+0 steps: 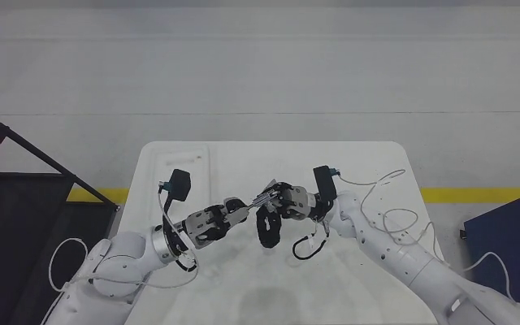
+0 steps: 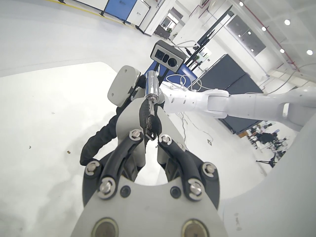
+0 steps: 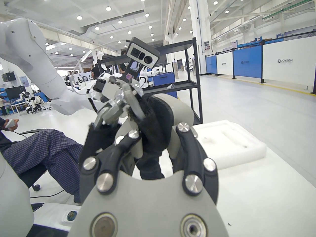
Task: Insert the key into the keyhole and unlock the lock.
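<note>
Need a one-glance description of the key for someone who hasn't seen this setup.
Look above the middle of the white table, at the left end effector. The key is pinched in it, blade running into the lock. It is the small flat piece with a dark head, unlike the round chrome lock it enters.

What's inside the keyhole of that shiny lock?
The key, pinched by the left gripper, enters the lock. How deep its tip goes is hidden inside the metal.
</note>
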Tool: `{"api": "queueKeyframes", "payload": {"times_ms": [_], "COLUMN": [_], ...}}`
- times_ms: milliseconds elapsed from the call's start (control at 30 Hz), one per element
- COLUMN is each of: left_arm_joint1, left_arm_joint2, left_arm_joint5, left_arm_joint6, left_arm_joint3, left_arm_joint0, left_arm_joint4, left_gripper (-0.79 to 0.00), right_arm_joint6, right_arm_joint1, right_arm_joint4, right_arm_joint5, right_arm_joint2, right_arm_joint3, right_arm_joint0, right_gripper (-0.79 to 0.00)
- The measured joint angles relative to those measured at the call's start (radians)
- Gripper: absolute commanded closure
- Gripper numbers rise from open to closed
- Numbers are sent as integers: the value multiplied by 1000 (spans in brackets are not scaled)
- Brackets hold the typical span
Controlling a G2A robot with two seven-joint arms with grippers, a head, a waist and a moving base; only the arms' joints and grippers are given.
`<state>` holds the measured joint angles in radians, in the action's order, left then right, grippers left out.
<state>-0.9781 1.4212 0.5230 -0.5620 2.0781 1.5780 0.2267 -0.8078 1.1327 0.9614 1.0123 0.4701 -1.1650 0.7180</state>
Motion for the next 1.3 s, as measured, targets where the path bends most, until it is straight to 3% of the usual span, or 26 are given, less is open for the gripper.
{"api": "queueKeyframes", "payload": {"times_ms": [500,833,867,967,1300], "left_arm_joint1": [-12,-21,-22,-21,-23], "left_arm_joint2": [-47,-114,-116,-113,-106], "left_arm_joint5": [70,53,51,53,18], "left_arm_joint6": [204,245,246,243,272], "left_arm_joint3": [52,32,31,38,34], "left_arm_joint0": [-37,-62,-63,-71,-60], "left_arm_joint4": [508,551,553,602,675], "left_gripper": [0,-3,-135,-785,-785], "right_arm_joint6": [0,0,0,0,0], "right_arm_joint1": [-11,-23,-25,-28,-35], "right_arm_joint4": [-5,-6,-5,-3,-1], "right_arm_joint5": [0,0,0,0,0], "right_arm_joint2": [20,48,50,55,64], "right_arm_joint3": [-10,-22,-23,-29,-34], "right_arm_joint0": [20,45,47,53,70], "right_gripper": [0,0,0,0,0]}}
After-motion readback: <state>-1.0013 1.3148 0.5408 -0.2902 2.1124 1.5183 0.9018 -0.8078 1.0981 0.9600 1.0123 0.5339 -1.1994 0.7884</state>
